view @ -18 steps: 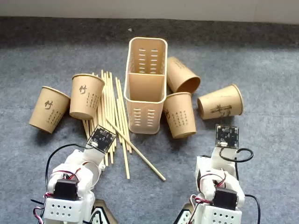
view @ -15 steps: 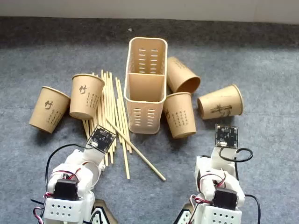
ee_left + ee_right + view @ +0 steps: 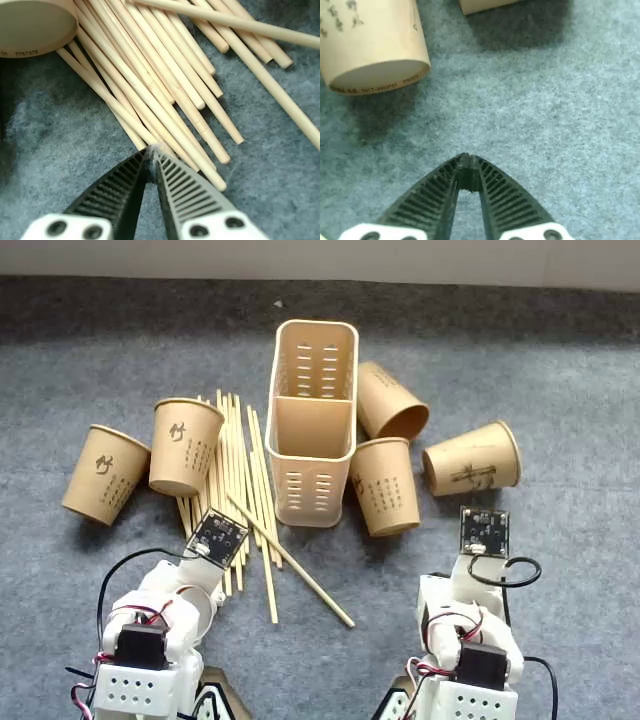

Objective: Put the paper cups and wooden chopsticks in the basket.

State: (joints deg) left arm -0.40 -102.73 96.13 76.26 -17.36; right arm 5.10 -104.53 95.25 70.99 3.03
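Change: nothing is moving | left gripper [image 3: 151, 152] is sitting closed, empty, at the chopsticks' [image 3: 165, 85] near ends, likely lining up a pick | right gripper [image 3: 465, 160] closed, empty, facing a paper cup [image 3: 372, 45] | everything is lying outside the basket [image 3: 310, 495].

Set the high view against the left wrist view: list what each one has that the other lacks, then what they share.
High view alone: the basket, four other paper cups around it, and both arms' bodies at the near edge.
Left wrist view alone: the left gripper up close, jaws closed, tips close to the near ends of the chopsticks.
Shared: the spread of chopsticks, the cup resting on them, and the grey carpet.
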